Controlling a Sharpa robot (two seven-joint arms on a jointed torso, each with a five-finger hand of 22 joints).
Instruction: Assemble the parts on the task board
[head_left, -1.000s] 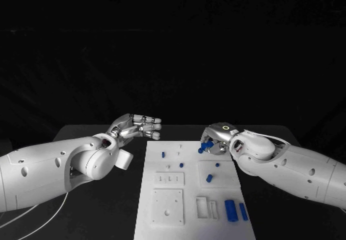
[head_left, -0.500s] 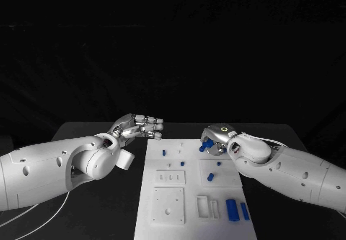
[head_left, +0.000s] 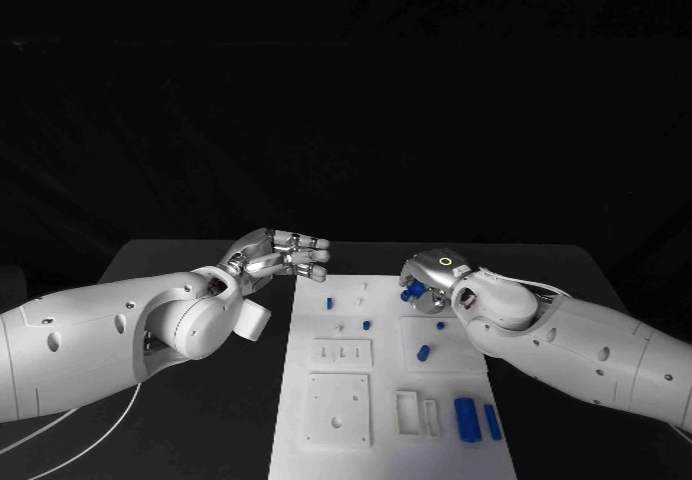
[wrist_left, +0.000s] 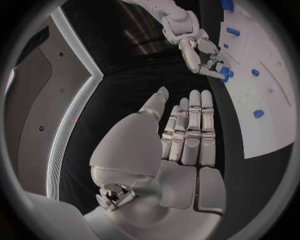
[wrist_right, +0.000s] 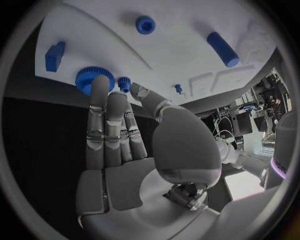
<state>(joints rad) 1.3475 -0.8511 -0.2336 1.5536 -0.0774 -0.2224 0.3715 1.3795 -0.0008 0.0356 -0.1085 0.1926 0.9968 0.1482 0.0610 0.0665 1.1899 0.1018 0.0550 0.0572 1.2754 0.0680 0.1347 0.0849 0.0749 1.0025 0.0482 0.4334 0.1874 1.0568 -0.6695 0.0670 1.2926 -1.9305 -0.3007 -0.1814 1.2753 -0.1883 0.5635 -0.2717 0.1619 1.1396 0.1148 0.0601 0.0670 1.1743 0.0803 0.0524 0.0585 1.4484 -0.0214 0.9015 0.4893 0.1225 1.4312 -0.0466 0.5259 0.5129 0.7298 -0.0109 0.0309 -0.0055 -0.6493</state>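
The right hand (head_left: 430, 284) pinches a blue gear (wrist_right: 95, 78) at the far end of the white task board (head_left: 378, 400). The left hand (head_left: 277, 254) (fingers straight, holding nothing) hangs just left of it.

- In the head view the right hand (head_left: 433, 276) covers part of a blue part (head_left: 414, 291) at the board's upper right.
- The white board (head_left: 378, 400) is cut off by the bottom edge.
- Its recesses are too small to tell apart.
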